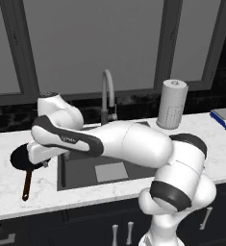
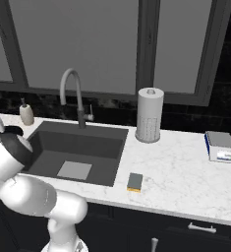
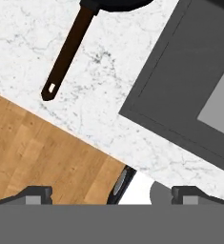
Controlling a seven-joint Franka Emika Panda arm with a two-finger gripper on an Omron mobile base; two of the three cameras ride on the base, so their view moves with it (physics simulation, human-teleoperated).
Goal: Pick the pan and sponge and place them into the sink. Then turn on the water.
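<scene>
The black pan (image 1: 19,158) lies on the white marble counter left of the sink (image 1: 81,175), its reddish-brown handle (image 1: 27,185) pointing to the front edge. My hand hangs high above the counter's front part, short of the pan. In the hand view my gripper (image 3: 113,195) is open with nothing between its fingertips (image 3: 35,194), above the counter's front edge. The pan's handle (image 3: 66,52) lies ahead and to the left, the sink (image 3: 189,76) to the right. The yellow sponge (image 2: 134,181) with its grey-green face lies on the counter right of the sink (image 2: 77,142). No water runs from the faucet (image 2: 72,91).
A paper towel roll (image 2: 150,114) stands behind the sponge, and a blue-and-white scale (image 2: 220,146) sits far right. A soap dispenser (image 2: 26,114) stands at the sink's back left corner. Wooden floor (image 3: 37,152) lies beyond the counter edge.
</scene>
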